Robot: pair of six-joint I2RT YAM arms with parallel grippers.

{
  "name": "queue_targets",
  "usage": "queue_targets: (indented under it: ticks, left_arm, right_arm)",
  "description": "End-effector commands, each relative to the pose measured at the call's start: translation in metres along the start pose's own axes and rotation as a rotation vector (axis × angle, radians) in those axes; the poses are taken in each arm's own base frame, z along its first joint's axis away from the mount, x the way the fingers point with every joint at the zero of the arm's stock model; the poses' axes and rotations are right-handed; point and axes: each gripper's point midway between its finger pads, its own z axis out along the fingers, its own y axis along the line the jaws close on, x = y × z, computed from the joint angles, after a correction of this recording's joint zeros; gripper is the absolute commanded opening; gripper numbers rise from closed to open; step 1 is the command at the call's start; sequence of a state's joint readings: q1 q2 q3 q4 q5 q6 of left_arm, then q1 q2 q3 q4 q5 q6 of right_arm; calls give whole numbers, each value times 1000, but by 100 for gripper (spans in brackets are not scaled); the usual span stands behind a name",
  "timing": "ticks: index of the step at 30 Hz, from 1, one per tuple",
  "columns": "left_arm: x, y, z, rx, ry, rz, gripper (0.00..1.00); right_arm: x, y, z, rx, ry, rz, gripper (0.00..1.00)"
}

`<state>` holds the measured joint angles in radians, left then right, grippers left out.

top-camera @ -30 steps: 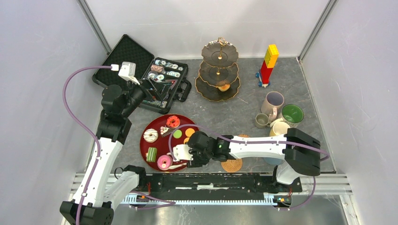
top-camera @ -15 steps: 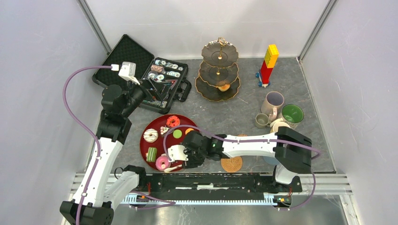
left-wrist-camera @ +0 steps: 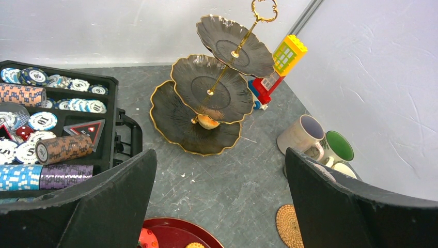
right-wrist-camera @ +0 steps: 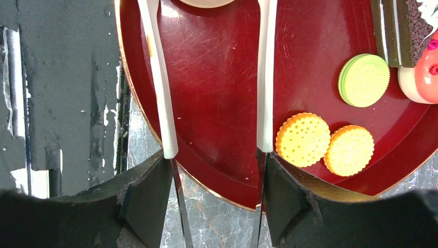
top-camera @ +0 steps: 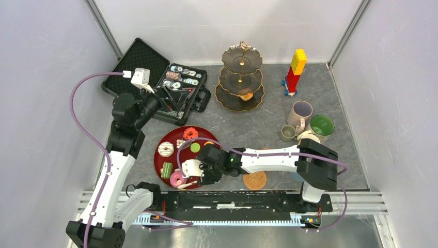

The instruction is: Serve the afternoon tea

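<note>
My right gripper [top-camera: 199, 171] hovers over the near edge of the round red tray [top-camera: 175, 157], part open around the metal tongs [right-wrist-camera: 160, 93]; each finger presses one white-tipped arm, and the arms stay apart. In the right wrist view two yellow macarons [right-wrist-camera: 303, 139] and a green macaron [right-wrist-camera: 363, 80] lie right of the tongs. A pink donut [top-camera: 178, 179], white donut [top-camera: 166, 149], red donut [top-camera: 190, 133] and green cake [top-camera: 166, 170] sit on the tray. The three-tier stand [top-camera: 240, 77] holds one small orange treat [left-wrist-camera: 208, 122] on its bottom tier. My left gripper [left-wrist-camera: 219, 206] is open and empty, held high.
An open black case of poker chips [top-camera: 165, 85] lies at the back left. A red-and-yellow block tower [top-camera: 295, 71] stands at the back right. Lilac [top-camera: 300, 113], green-lined [top-camera: 322, 125], small grey [top-camera: 287, 133] and yellow [top-camera: 308, 138] mugs cluster right. A woven coaster [top-camera: 254, 181] lies under the right arm.
My right gripper has moved left with the tongs, further over the red tray toward the pink donut. The left arm has not moved.
</note>
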<state>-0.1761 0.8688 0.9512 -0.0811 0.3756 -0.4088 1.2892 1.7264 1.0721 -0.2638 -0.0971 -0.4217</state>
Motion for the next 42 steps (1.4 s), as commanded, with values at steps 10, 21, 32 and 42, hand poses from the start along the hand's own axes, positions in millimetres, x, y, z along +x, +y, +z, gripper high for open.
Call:
queue_targets:
  ticks: [10, 21, 32, 42]
  left_arm:
    - [-18, -15, -2, 45, -40, -15, 100]
    - [-17, -14, -1, 41, -38, -16, 100]
    - [-17, -14, -1, 40, -39, -16, 100]
    - [-18, -16, -2, 49, -40, -19, 100]
  right_arm:
    - [-20, -17, -8, 93, -66, 16, 47]
    - [-13, -16, -37, 159, -131, 53, 34]
    - [23, -32, -63, 324, -147, 181, 32]
    - [67, -88, -131, 610, -272, 466, 31]
